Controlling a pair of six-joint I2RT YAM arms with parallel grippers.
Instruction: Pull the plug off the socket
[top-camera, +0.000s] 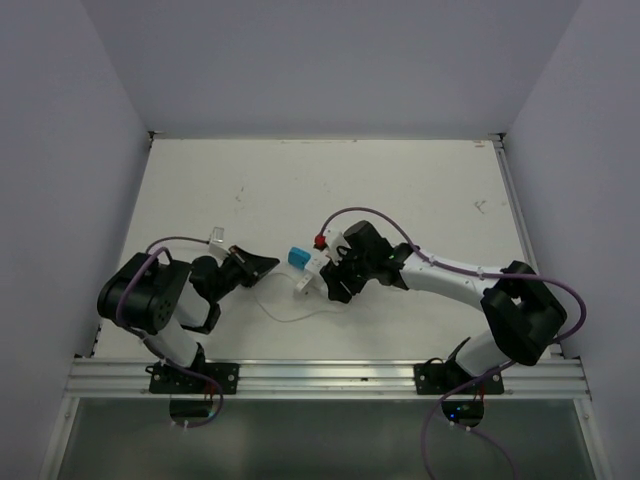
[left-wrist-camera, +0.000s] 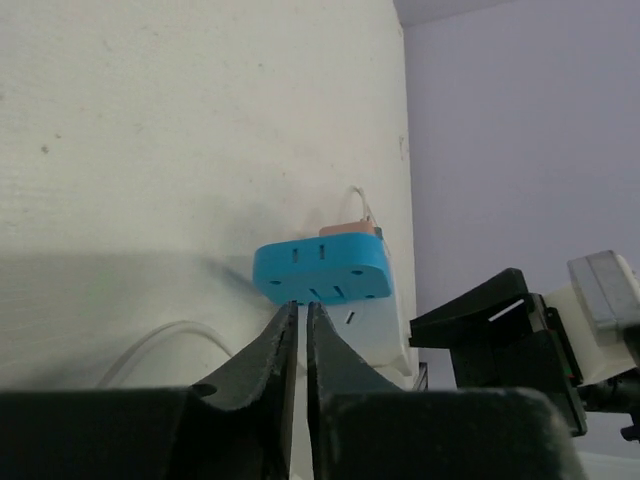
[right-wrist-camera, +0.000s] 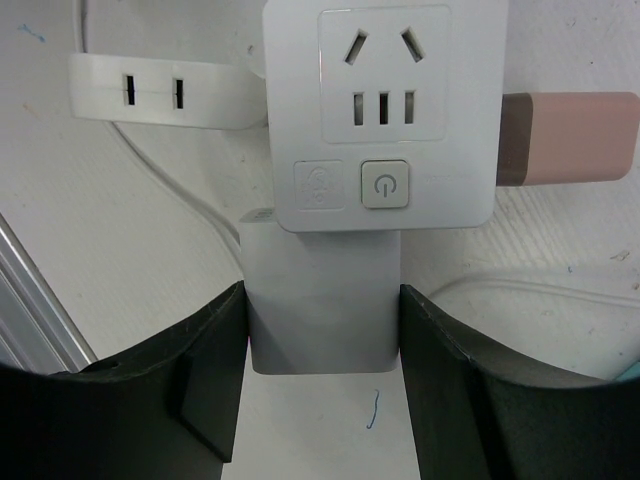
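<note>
A white socket (top-camera: 314, 272) lies at the table's middle; its face with a power button shows in the right wrist view (right-wrist-camera: 385, 110). A blue plug (top-camera: 298, 258) sits against its left side and also shows in the left wrist view (left-wrist-camera: 322, 272), with a pink piece (left-wrist-camera: 350, 229) behind it. My right gripper (top-camera: 332, 278) is shut on the socket's white lower block (right-wrist-camera: 322, 330), one finger on each side (right-wrist-camera: 322, 290). My left gripper (top-camera: 262, 266) is shut and empty, its tips (left-wrist-camera: 302, 306) just short of the blue plug.
A thin white cable (top-camera: 285, 315) loops on the table in front of the socket. A flat white two-slot piece (right-wrist-camera: 160, 92) lies beside the socket. A pink block (right-wrist-camera: 565, 138) sticks out on the socket's other side. The table's metal front rail (top-camera: 330, 378) is near.
</note>
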